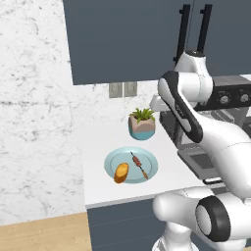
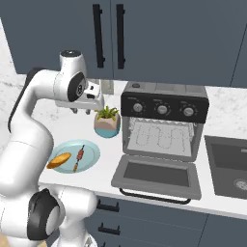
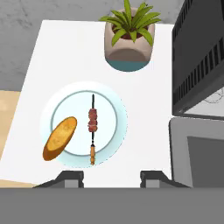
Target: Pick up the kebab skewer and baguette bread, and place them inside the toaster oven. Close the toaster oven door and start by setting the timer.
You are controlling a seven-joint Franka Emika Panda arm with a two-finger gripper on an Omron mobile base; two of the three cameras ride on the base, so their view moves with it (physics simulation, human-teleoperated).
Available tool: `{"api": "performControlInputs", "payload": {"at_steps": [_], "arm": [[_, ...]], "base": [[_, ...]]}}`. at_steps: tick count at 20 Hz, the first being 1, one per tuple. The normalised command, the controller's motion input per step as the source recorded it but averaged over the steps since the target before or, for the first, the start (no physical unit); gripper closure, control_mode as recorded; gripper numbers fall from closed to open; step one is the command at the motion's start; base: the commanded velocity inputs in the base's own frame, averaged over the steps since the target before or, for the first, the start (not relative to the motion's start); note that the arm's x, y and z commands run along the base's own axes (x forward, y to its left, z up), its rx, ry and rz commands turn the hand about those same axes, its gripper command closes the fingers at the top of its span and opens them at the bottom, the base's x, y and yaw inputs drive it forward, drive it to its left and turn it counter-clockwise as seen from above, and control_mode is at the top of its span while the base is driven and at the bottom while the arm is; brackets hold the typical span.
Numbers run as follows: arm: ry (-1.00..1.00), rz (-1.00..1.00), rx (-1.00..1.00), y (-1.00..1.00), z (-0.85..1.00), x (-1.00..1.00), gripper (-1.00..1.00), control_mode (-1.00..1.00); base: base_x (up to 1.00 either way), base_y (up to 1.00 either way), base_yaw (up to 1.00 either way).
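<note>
— Where are your fingers right now?

— My gripper [image 3: 112, 177] hangs above the white counter [image 3: 148, 131], over the near rim of the pale blue plate [image 3: 114, 114]. The fingers [image 3: 70, 177] stand apart with nothing between them.

— And the food?

— The kebab skewer [image 3: 92, 127] lies across the middle of the plate. The baguette bread [image 3: 60, 138] rests on its left edge, overhanging it.

— The oven?

— The toaster oven [image 2: 164, 120] sits to the right, past the potted plant [image 2: 107, 120]. The toaster oven door [image 2: 157, 174] is dropped flat open, the wire rack [image 2: 161, 136] bare.
</note>
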Motion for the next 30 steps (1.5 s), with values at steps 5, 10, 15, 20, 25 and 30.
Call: {"api": "performControlInputs", "payload": {"at_steps": [5, 10, 15, 20, 25, 30], "arm": [[-0.03, 0.0, 0.01, -0.33, 0.0, -0.32, -1.0, -1.0], [-0.13, 0.0, 0.03, -0.98, 0.0, -0.42, -1.0, -1.0], [-0.12, 0.0, 0.09, -1.0, 0.0, -0.1, -1.0, -1.0], [-0.18, 0.0, 0.06, -0.92, -0.18, 0.0, -1.0, -1.0], [-0.3, 0.0, 0.0, -0.7, -0.39, 0.0, -1.0, -1.0], [-0.28, 0.0, 0.0, -0.61, -0.38, 0.0, -1.0, -1.0]], "base": [[0.0, 0.0, 0.0], [0.0, 0.0, 0.0], [0.0, 0.0, 0.0], [0.0, 0.0, 0.0], [0.0, 0.0, 0.0], [0.0, 0.0, 0.0]]}}
